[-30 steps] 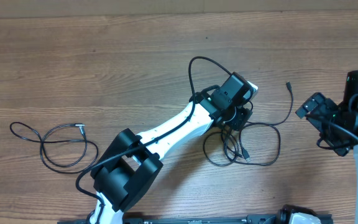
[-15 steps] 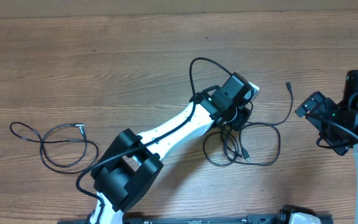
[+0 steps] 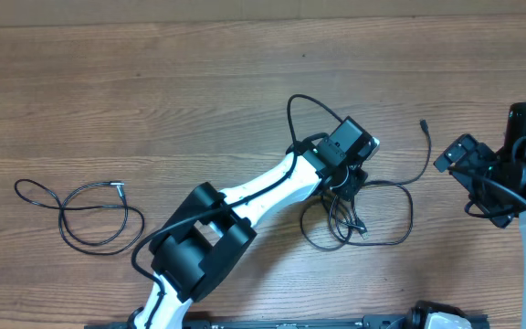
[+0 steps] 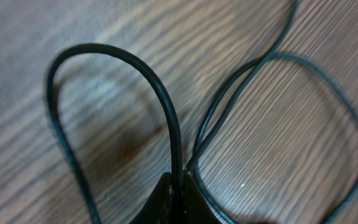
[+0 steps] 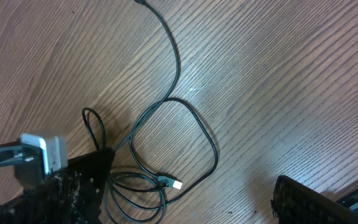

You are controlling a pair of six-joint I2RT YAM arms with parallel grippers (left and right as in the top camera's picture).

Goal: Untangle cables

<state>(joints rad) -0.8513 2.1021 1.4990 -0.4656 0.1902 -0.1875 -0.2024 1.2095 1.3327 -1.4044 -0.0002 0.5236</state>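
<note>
**Left arm swung right; fingers now pinched on a cable loop**

Left arm's elbow and wrist sit further right than a second ago, and the left fingers [image 4: 178, 194] have gone from half open to fully closed. Wrist view shows them clamped on one thin black cord [image 4: 166, 118]. It arches up out of the pinch in a tight loop and drops back down on the left, lifted off the wood-grain table [image 3: 153, 82].

That cord belongs to the tangle of thin black cables [image 3: 386, 215], which lies right of table centre, under and just right of the left wrist. Can't tell which cable of the tangle is in the pinch. One strand leaves the tangle and runs up-right to a small plug end [image 3: 423, 125]. A pale-tipped plug [image 5: 174, 184] lies inside the pile's loops.

A separate loosely coiled black cable [image 3: 89, 215] lies well apart on the left side of the table. Its silvery tip [image 3: 118, 187] points to the back, and nothing is touching it.

Right fingers [image 3: 455, 157] hang at the right edge, spread wide and holding nothing, clear of the tangle.
</note>
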